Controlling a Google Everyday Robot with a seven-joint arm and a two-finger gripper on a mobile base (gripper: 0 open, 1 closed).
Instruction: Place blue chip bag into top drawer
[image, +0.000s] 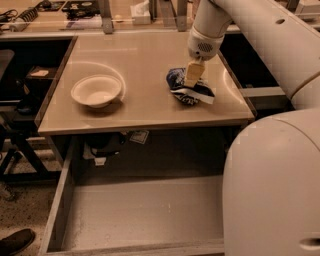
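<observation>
Robot body (270, 185) fills the lower right corner and blocks the drawer's right end. Its arm (260, 35) comes in from the top right and reaches down over the table.

Table (145, 65): beige top, mid frame, more benches behind it.

Top drawer (145, 215): pulled out below the table's front edge, grey flat bottom, thin left wall visible. No bag in it.

Bowl (96, 91): cream, round, upright on the left half of the table, well apart from the bag.

Blue chip bag (182, 92): lies crumpled on the right half of the table, near the front right corner, with a white patch toward the right edge. Not in the drawer.

Gripper (194, 75): pointing down, its tan tip right on top of the bag, touching or pressed into it. Can't tell whether the claw is spread or pinching the bag from this angle.

Dark shoe (15, 241) on the floor at the bottom left, beside the drawer's left corner.
</observation>
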